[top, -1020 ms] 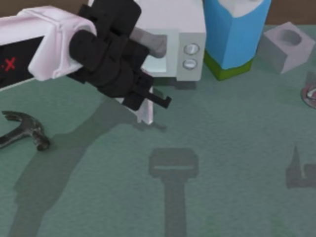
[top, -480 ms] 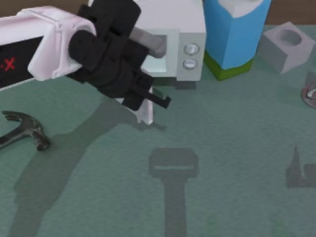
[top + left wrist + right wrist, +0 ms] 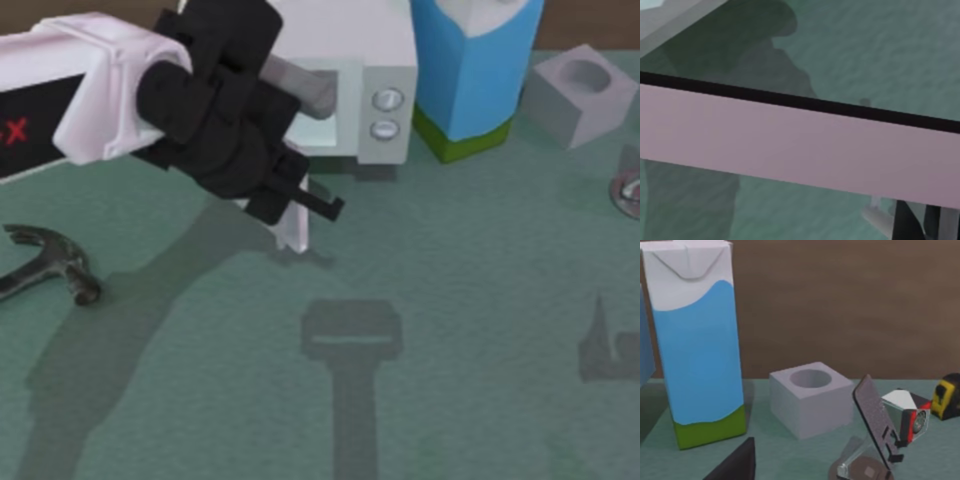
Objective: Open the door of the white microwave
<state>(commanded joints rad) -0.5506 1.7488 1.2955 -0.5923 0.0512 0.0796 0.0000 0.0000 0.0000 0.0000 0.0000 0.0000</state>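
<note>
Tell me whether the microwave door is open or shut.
Open. The door stands swung out from the white microwave, whose pale cavity shows beside the knobs; the left gripper is at the door's free edge.

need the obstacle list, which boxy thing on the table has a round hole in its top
The grey cube at the top view's right; the carton and white microwave have closed tops.

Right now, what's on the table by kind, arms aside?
White boxy microwave: 1
Blue-and-green carton: 1
Grey cube with round hole: 1
Metal claw hammer: 1
Dark tilted stand: 1
Yellow-black tape measure: 1
Red-white small block: 1
Total: 7
</note>
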